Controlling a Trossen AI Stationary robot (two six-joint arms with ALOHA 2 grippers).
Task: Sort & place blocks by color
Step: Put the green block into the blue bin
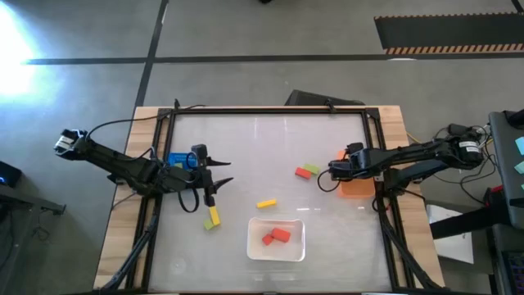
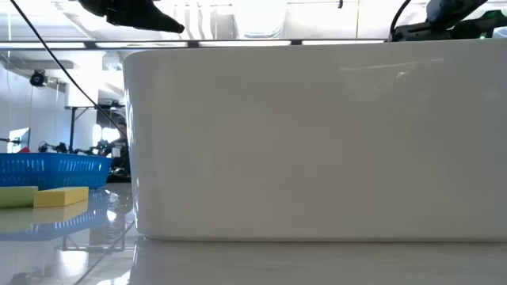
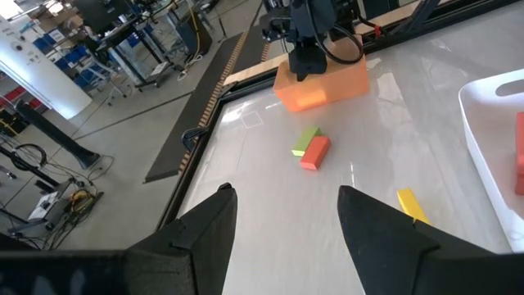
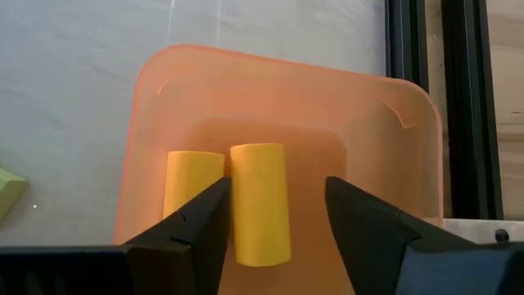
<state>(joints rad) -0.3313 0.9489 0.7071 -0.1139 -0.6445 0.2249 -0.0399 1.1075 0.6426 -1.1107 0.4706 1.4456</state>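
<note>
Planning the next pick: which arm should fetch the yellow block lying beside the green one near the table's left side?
Left. Its open hand hovers high above the table on that yellow block's side, while the right hand is across the table over the orange bin.

High view overhead; low view pressed against white tray [image 2: 317, 142]; wrists share orange bin [image 4: 278, 131].

We see bright, even light throughout; strong glare burns the floor [image 1: 24, 49] at the high view's upper left, the glossy worktop [image 1: 246, 147] mirrors pale streaks, and the white tray [image 2: 317, 142] looms soft up close.
</note>
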